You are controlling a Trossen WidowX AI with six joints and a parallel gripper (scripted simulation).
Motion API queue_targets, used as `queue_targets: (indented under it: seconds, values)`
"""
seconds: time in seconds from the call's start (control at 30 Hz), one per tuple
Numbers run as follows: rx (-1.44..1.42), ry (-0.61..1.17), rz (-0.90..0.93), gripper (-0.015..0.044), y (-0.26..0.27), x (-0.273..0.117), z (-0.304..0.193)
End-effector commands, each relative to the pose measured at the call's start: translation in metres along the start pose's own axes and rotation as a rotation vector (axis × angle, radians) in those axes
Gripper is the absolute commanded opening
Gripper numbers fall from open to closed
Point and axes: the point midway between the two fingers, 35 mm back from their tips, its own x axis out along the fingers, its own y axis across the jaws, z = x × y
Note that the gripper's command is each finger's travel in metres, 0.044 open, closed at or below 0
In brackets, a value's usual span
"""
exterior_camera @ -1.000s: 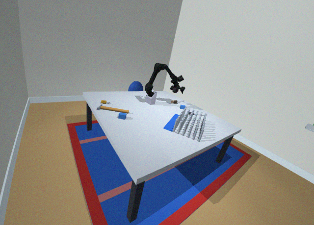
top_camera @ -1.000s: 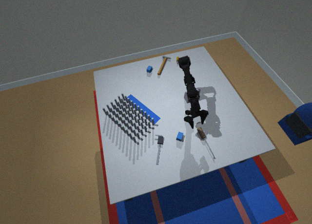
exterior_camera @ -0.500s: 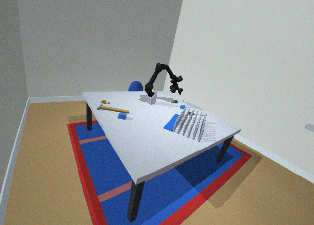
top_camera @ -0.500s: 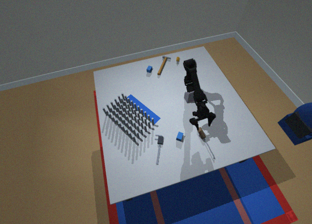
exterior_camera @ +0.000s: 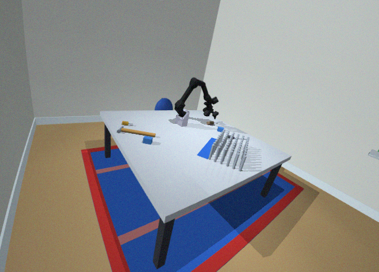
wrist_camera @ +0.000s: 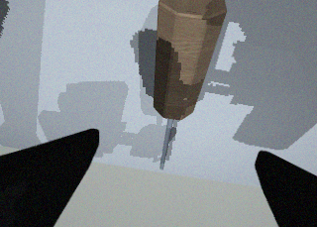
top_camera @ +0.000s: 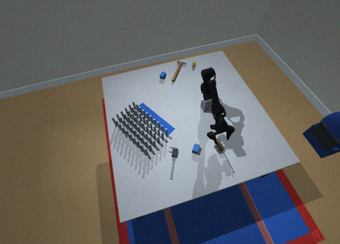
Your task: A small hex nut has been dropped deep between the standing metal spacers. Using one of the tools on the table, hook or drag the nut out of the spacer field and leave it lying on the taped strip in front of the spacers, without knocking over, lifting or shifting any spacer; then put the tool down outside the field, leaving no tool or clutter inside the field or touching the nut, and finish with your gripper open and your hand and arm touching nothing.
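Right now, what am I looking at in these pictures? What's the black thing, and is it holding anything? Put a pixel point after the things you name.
The black thing is a robot arm (top_camera: pixel 217 98) (exterior_camera: pixel 186 93), standing on a table (top_camera: pixel 142 192) (exterior_camera: pixel 165 183). Its gripper (top_camera: pixel 220 135) (wrist_camera: pixel 176 147) is like a hand with two fingers. They are wide open and hold nothing.

One picture looks down from high up, one looks from the side of the room, and one comes from the arm's wrist, so you see its fingers close up.

A tool with a brown handle (top_camera: pixel 220 144) (exterior_camera: pixel 210 122) (wrist_camera: pixel 185 58) lies near the fingers. There are also a hammer (top_camera: pixel 177 72) (exterior_camera: pixel 138 132), two blue blocks, and many thin metal posts standing beside a blue strip (top_camera: pixel 162 121) (exterior_camera: pixel 206 147).
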Motion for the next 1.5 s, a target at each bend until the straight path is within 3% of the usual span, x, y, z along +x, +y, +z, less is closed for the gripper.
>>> queue_targets:
  seconds: [0.0,0.2,1.47]
  values:
    - [0.004,0.002,-0.003,0.0440,0.004,0.000,0.001]
    - [0.004,0.002,-0.003,0.0282,0.004,0.000,0.001]
    - [0.004,0.002,-0.002,0.0280,0.005,0.037,0.024]
